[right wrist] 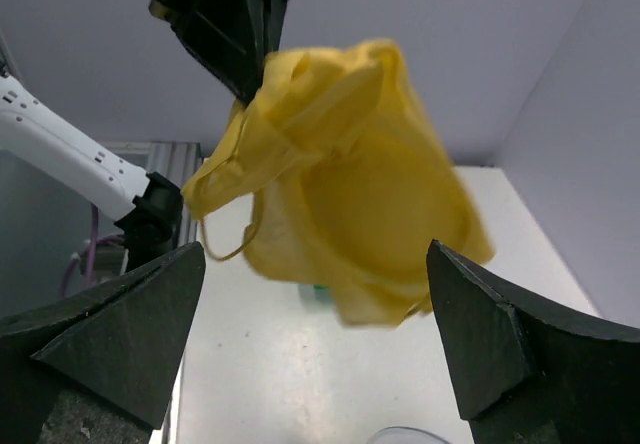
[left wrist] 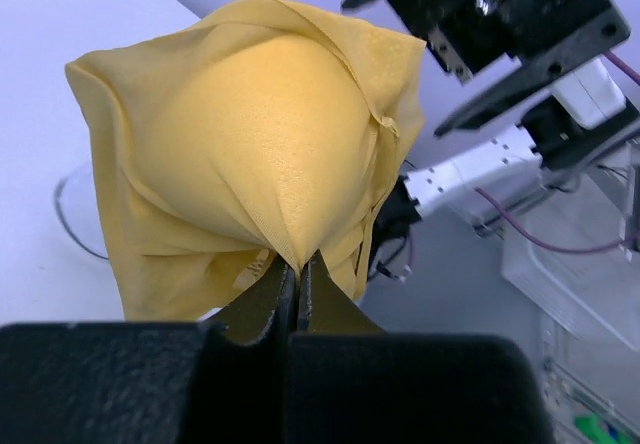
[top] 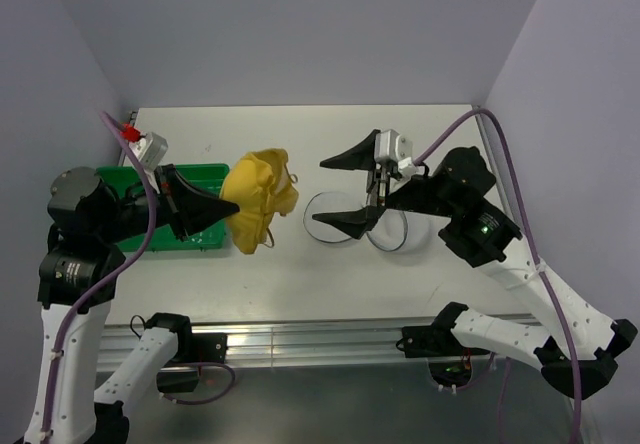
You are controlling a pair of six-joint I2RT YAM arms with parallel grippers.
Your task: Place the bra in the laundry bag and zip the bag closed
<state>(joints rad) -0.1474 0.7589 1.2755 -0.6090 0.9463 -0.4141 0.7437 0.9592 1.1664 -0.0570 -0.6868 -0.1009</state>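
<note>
The task is at an early-middle stage. The bra (top: 258, 196) is off the desk (top: 300, 284) and hangs in the air, pinched by the left fingers (left wrist: 325, 309). In the left wrist view these are pressed together on a fold of the yellow fabric at the lower edge of a cup. Seen from above, the garment hangs just right of the green tray (top: 200, 172) and left of the laundry bag (top: 395, 232), well short of being over it.

The bag lies on the desk in the right half of the scene. It seems to lie open, its two round halves side by side, though the translucent mesh makes that hard to confirm. Nothing yellow is inside it.

The right fingers (right wrist: 120, 334) are spread wide and hold nothing. They sit above the left part of the bag and face the bra, which fills the space between them in the right wrist view without touching either one.

I judge the pickup done. What is left is most of the work:
- Carry the bra rightward over the bag.
- Lower it into one half and tuck in the floppy edges.
- Fold the other half over.
- Run the zipper shut.

The zipper pull cannot be made out in these views.
</note>
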